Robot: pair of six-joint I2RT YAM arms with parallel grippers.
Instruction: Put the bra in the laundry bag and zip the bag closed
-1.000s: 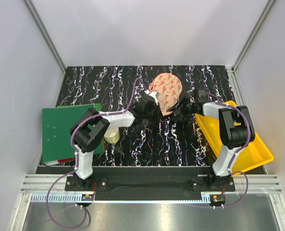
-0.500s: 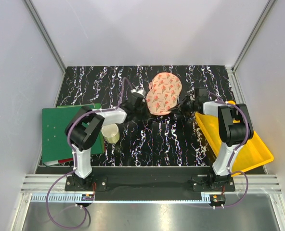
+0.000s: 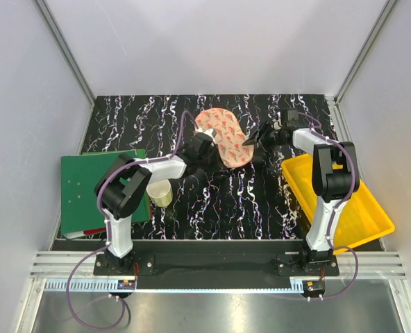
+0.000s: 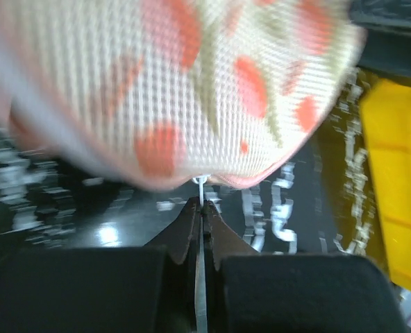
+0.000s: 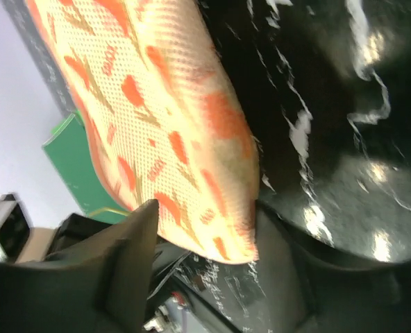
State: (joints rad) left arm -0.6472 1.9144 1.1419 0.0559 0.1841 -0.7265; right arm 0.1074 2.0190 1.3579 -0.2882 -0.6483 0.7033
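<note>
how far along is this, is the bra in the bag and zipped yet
Looks done: no bra shows on the table, so it is probably inside the laundry bag. In hand: the left gripper is shut on a thin tab at its rim; the right gripper straddles its end, open. Left: zip state unclear.

No text, label, brand, number or sign can be read anywhere: the laundry bag [image 3: 223,137] carries only red-orange marks on peach mesh, the black surface [image 3: 250,202] only white streaks, and the green board [image 3: 98,186] and yellow tray [image 3: 351,209] show no lettering.
</note>
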